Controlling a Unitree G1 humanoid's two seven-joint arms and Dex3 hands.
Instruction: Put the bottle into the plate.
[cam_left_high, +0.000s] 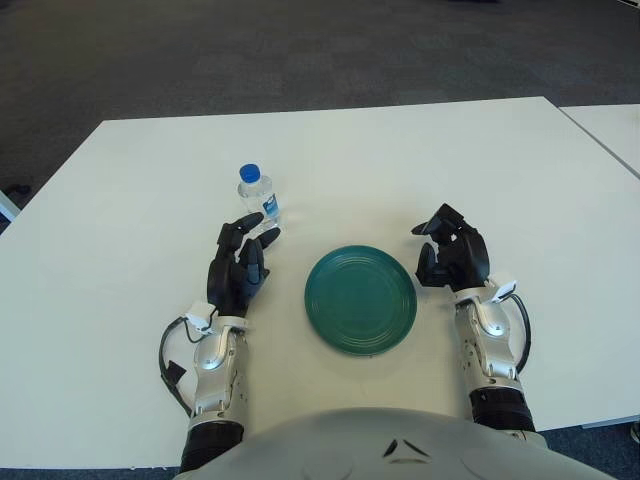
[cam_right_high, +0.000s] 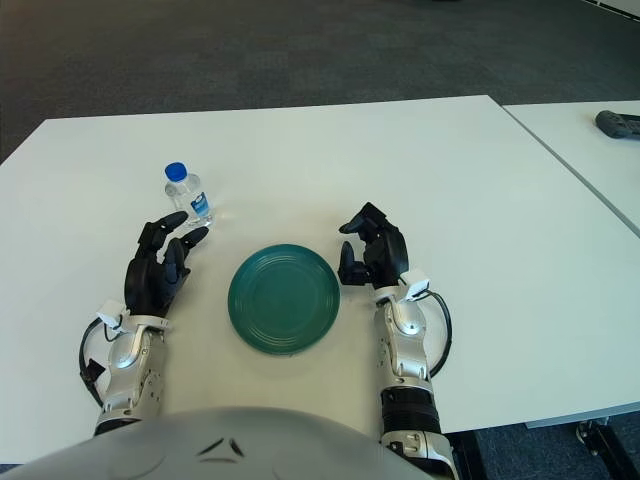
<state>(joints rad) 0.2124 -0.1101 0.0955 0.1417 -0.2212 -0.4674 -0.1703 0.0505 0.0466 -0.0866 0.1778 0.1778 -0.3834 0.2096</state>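
A small clear plastic bottle with a blue cap (cam_left_high: 256, 195) stands upright on the white table (cam_left_high: 120, 200), left of and a little farther away than the round dark-green plate (cam_left_high: 361, 299). The left hand (cam_left_high: 238, 268) sits just on the near side of the bottle, fingers loosely spread and reaching toward its base, fingertips right beside it but gripping nothing. The right hand (cam_left_high: 452, 251) shows just right of the plate's rim, fingers relaxed and half curled, holding nothing. The plate holds nothing.
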